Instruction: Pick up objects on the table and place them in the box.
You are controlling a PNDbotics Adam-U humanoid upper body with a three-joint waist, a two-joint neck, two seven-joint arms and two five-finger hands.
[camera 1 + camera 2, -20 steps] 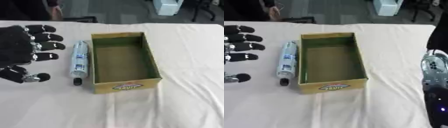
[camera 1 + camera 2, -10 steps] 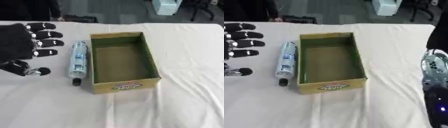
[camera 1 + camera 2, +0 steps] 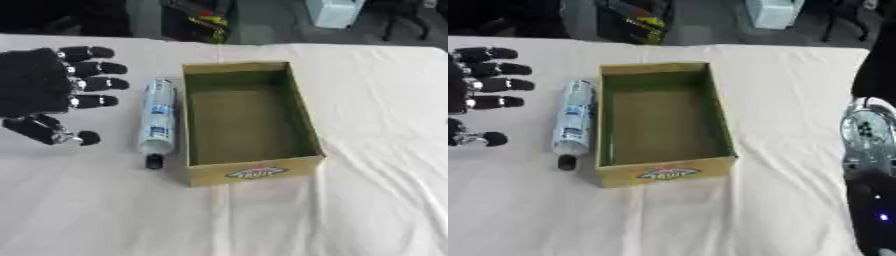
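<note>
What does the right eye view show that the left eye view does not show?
Only the right eye view shows a black and silver part of the robot's right arm at its right edge. Only the left eye view shows the palm of the black left hand; the right eye view shows mostly its straight fingers. Both show the open yellow-green cardboard box and the white and blue tube with a black cap lying beside its left wall on the white tablecloth.
</note>
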